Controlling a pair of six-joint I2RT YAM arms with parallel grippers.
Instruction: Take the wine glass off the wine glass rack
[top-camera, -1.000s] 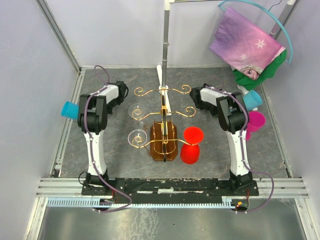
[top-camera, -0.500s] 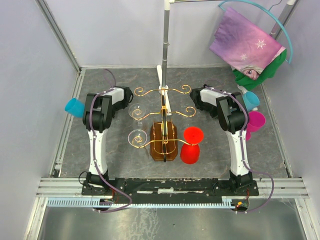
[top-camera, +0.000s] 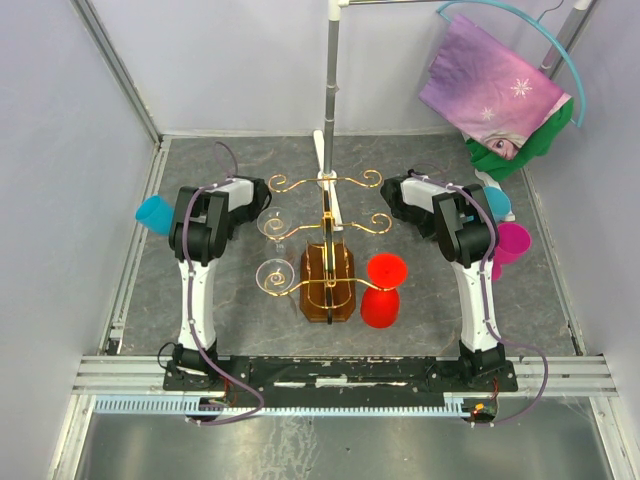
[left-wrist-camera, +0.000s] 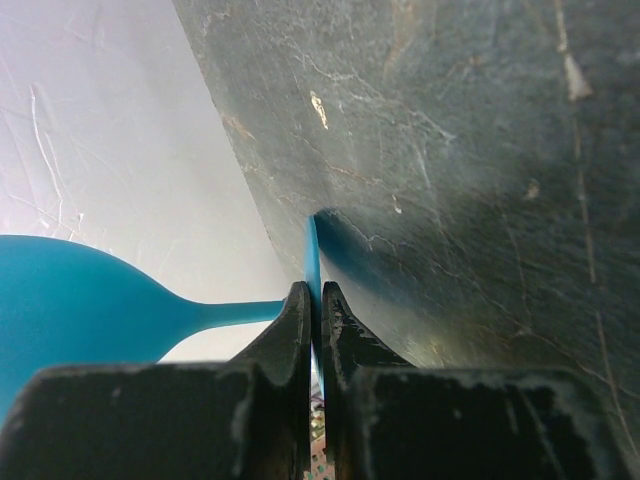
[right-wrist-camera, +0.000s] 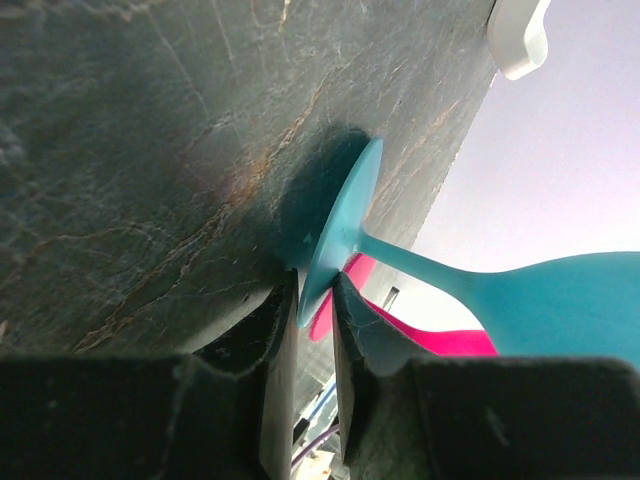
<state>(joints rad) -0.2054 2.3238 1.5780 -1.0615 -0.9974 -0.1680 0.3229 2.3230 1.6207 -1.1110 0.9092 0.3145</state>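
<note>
The wine glass rack (top-camera: 328, 228), gold wire on an amber base (top-camera: 327, 287), stands mid-table. Two clear wine glasses (top-camera: 272, 222) (top-camera: 271, 275) hang from its left arms, and a red wine glass (top-camera: 383, 290) hangs at its right. My left gripper (left-wrist-camera: 312, 290) is shut on the thin foot (left-wrist-camera: 313, 262) of a blue wine glass (top-camera: 155, 212), held sideways at the table's left edge. My right gripper (right-wrist-camera: 315, 290) stands slightly open around the foot (right-wrist-camera: 340, 235) of another blue wine glass (top-camera: 503, 203), which sits close to the table at the right edge.
A pink wine glass (top-camera: 512, 243) stands right beside the right-hand blue one. A grey upright pole (top-camera: 330, 80) rises behind the rack. Purple and green cloth (top-camera: 495, 100) hangs at the back right. Walls close the table in on the left and right.
The left arm has carried its blue glass rightward, in from the left wall. The right gripper's jaws have parted a little around the foot of its blue glass.
</note>
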